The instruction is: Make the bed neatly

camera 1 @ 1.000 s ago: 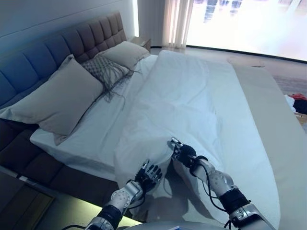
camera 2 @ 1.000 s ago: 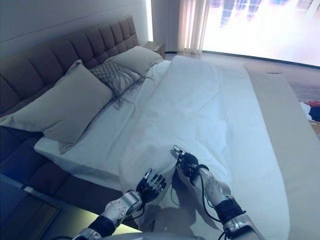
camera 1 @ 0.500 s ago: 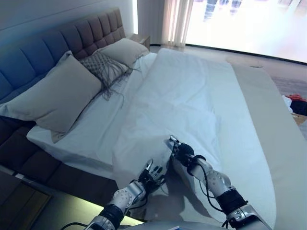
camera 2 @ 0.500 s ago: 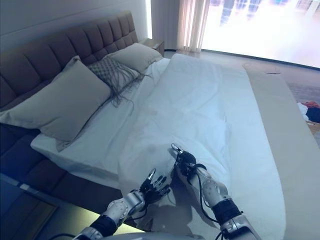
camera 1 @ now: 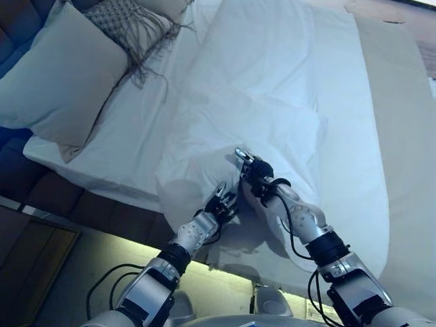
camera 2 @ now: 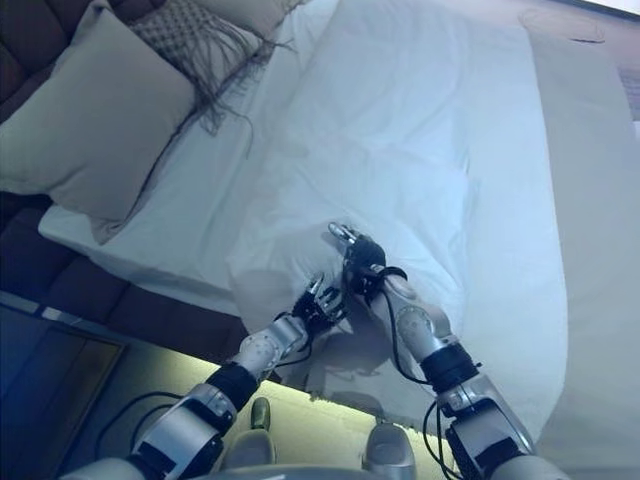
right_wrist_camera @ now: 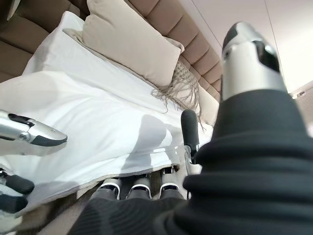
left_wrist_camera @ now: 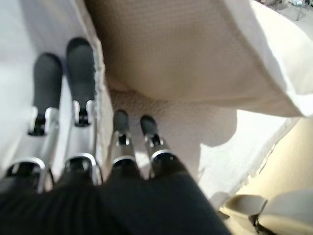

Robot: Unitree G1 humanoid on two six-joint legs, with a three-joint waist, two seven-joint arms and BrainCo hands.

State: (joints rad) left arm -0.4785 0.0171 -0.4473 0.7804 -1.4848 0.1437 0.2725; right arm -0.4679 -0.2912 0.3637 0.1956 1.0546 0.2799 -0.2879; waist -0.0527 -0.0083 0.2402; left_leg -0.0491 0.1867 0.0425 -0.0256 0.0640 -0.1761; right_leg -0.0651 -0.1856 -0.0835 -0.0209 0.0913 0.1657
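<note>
My job here is the near corner of the white duvet [camera 1: 272,109], which lies across the bed [camera 1: 402,136] with its near left corner bunched and hanging over the bed's edge, short of the pillows. My left hand [camera 1: 222,202] is at that hanging edge; my own wrist view shows the hem running between my straight fingers [left_wrist_camera: 80,63], some on top of the cloth and some beneath, so they straddle it more than clamp it. My right hand [camera 1: 251,170] is just beyond, with several fingers tucked under the duvet's edge and one finger and the thumb [right_wrist_camera: 252,49] above it, spread open rather than curled to pinch the fold. To do this well I judge I should close my left fingers properly on the hem before pulling, keep both hands level so the edge does not twist, and draw the corner far and left toward the big beige pillow [camera 1: 61,75], lifting a little so the cloth floats instead of dragging wrinkles. The fringed grey cushion [camera 1: 133,20] sits beyond that pillow and must not be snagged. No containers show; the only thing holding anything is the bed, which carries the sheet [camera 1: 122,136], pillows and duvet.
</note>
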